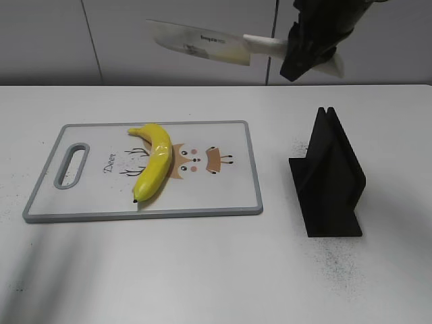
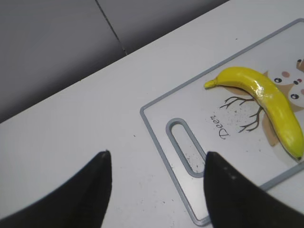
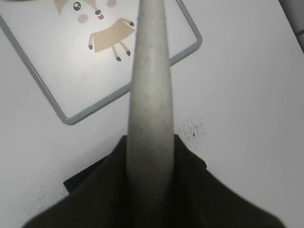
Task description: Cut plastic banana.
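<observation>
Only the exterior view showed the whole knife [image 1: 202, 44], clamped by its pale handle in the right gripper [image 1: 307, 50] at 1 o'clock, high above the table [image 1: 202, 270]. The plastic banana [image 1: 154, 169] lay on the cutting board [image 1: 229, 138] at 9 o'clock. The left gripper [image 2: 156, 190] hung spread wide, holding nothing.
</observation>
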### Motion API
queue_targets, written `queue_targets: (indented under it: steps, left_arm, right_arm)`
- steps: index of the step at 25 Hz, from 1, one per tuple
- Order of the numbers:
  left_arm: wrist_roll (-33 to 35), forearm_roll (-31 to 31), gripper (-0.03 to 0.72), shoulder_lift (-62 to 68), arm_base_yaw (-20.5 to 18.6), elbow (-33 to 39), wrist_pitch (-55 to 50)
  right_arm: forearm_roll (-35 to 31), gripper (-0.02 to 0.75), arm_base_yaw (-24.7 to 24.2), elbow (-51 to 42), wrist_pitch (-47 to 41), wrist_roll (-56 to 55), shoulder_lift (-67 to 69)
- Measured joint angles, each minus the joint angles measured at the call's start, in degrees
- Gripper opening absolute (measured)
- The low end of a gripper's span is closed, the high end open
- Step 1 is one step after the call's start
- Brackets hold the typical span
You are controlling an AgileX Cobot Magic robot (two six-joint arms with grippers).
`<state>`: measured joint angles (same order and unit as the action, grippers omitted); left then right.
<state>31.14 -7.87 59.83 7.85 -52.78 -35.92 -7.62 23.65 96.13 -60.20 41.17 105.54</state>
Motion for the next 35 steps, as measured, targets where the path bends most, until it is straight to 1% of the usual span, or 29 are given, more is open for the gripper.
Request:
queue_targets:
  steps: [5,7,11,14,17,20,23,26,33,35]
  left_arm:
    - [10.1,-4.8,0.573,12.5,0.2,-9.6,-0.9]
    - [16.4,-6.1,0.573,16.7,1.1,-13.0,-2.1]
    - [28.7,-6.8,0.573,23.0,4.7,-18.2,-5.1]
    - [34.2,-6.9,0.573,27.2,7.7,-21.6,-7.6]
    - [37.1,-7.1,0.573,30.9,10.3,-24.5,-10.0]
    - [39.0,-7.1,0.573,34.1,11.7,-25.7,-11.9]
    - [40.7,-7.2,0.573,36.9,12.0,-25.8,-13.3]
    - [41.6,-7.1,0.566,38.6,12.0,-25.8,-13.7]
    - [42.5,-6.5,0.485,41.5,11.6,-25.8,-13.3]
    - [42.5,-6.4,0.437,42.0,11.3,-25.8,-12.8]
  right_arm:
    - [-2.5,0.160,0.1,6.3,-2.2,5.5,6.3]
    - [-3.4,0.160,0.2,8.4,-2.9,9.3,8.4]
    - [-5.1,0.160,0.5,9.9,-3.0,19.6,10.7]
    - [-6.5,0.160,1.2,9.9,-3.2,24.5,12.4]
    - [-7.0,0.160,2.6,9.9,-3.1,27.0,14.1]
    - [-8.5,0.160,3.6,10.0,-2.8,28.3,15.3]
    - [-10.7,0.160,3.8,10.4,-2.3,28.5,16.3]
    - [-11.0,0.160,3.8,10.4,-1.4,28.6,17.0]
    - [-11.2,0.160,3.8,10.4,-1.2,28.6,17.4]
    - [-11.2,0.160,3.8,10.4,-1.2,28.7,17.4]
